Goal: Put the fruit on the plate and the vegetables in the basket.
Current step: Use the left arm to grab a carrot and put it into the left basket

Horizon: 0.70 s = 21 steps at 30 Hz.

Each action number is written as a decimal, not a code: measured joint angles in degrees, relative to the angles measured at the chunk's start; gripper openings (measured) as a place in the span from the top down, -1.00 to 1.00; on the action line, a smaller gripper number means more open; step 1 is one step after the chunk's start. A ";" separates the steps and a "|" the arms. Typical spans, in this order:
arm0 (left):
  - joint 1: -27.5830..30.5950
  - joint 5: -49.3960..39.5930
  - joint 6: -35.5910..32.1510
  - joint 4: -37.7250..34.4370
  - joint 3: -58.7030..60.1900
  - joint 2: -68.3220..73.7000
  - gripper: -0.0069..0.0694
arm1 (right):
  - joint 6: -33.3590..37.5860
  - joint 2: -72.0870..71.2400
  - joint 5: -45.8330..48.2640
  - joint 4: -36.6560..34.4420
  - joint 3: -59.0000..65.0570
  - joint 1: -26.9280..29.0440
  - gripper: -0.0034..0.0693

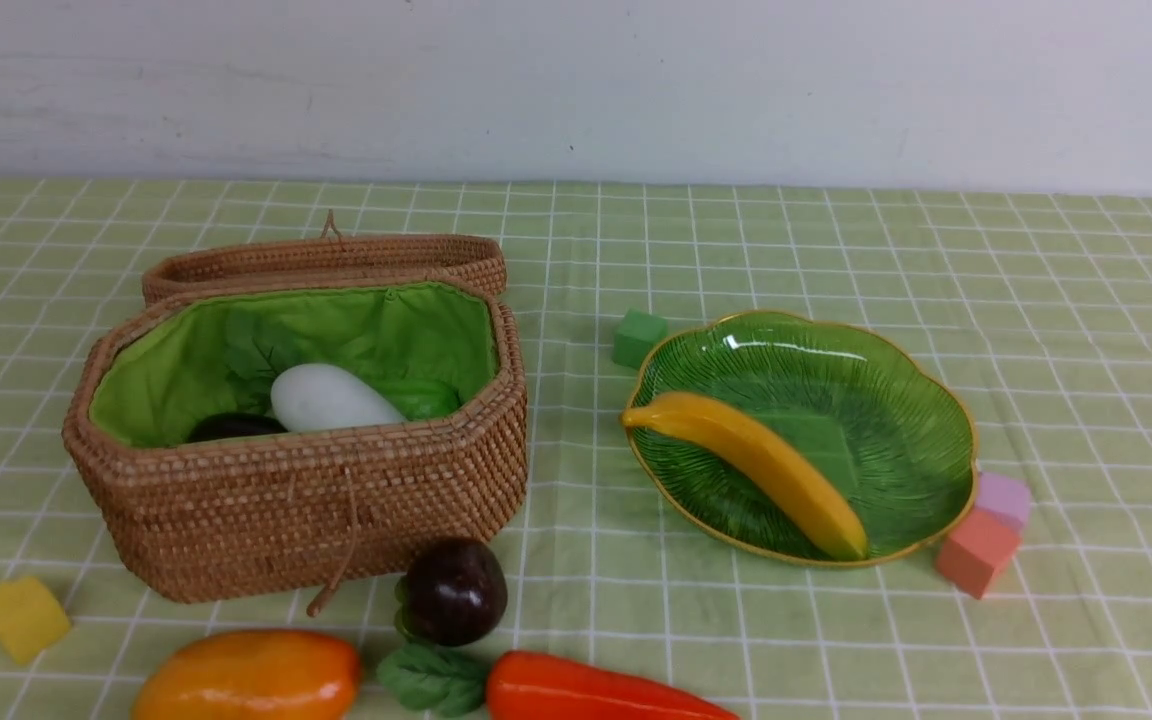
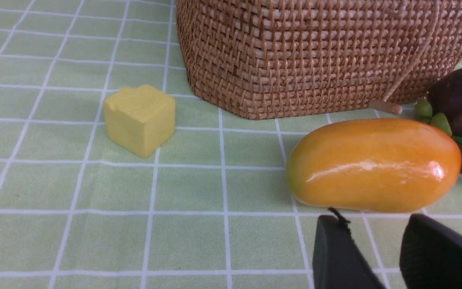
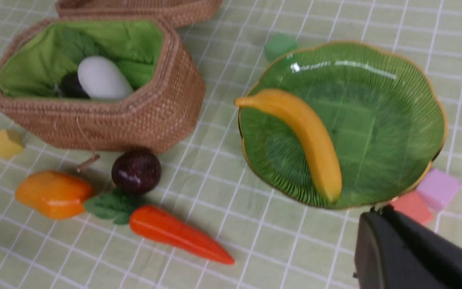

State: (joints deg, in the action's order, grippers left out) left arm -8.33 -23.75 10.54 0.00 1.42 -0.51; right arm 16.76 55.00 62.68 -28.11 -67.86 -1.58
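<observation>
A yellow banana [image 1: 756, 465] lies across the green leaf-shaped plate [image 1: 896, 400]. The open wicker basket [image 1: 316, 500] holds a white radish [image 1: 328, 398] and a dark eggplant [image 1: 233, 426]. In front of the basket, on the cloth, lie an orange mango [image 1: 251, 678], a round maroon fruit [image 1: 453, 590] and a red-orange carrot [image 1: 586, 690]. My left gripper [image 2: 375, 220] is open and empty, low over the cloth just short of the mango [image 2: 375, 164]. My right gripper [image 3: 377, 212] is shut on nothing, above the plate's near rim [image 3: 435, 100]. Neither gripper shows in the front view.
The basket's lid [image 1: 326, 258] lies open behind it. Foam cubes sit on the checked cloth: yellow [image 1: 21, 617] left of the basket, green [image 1: 638, 337] behind the plate, pink [image 1: 1004, 498] and salmon [image 1: 976, 552] against the plate's right side.
</observation>
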 joint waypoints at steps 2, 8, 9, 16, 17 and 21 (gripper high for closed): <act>0.00 0.00 0.00 0.00 0.00 0.00 0.19 | 0.00 -1.55 1.34 0.00 2.64 0.00 0.95; 0.00 0.00 0.00 0.00 0.00 0.00 0.19 | 0.00 -2.91 7.77 -0.07 6.54 0.00 0.94; 0.00 0.00 0.00 0.00 0.00 0.00 0.19 | 0.00 -2.91 8.24 -0.07 6.68 0.00 0.93; 0.00 0.00 0.00 0.00 0.00 0.00 0.19 | 0.79 -6.17 8.83 4.45 6.70 2.09 0.93; 0.00 0.00 0.00 0.00 0.00 0.00 0.19 | 0.97 -7.24 8.30 6.05 6.70 2.64 0.93; 0.00 0.00 0.00 0.00 0.00 0.00 0.19 | 0.84 -13.13 1.32 12.73 7.05 3.85 0.92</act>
State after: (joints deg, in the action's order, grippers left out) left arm -8.33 -23.75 10.54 0.00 1.42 -0.51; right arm 17.60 41.87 64.00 -15.38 -60.81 2.27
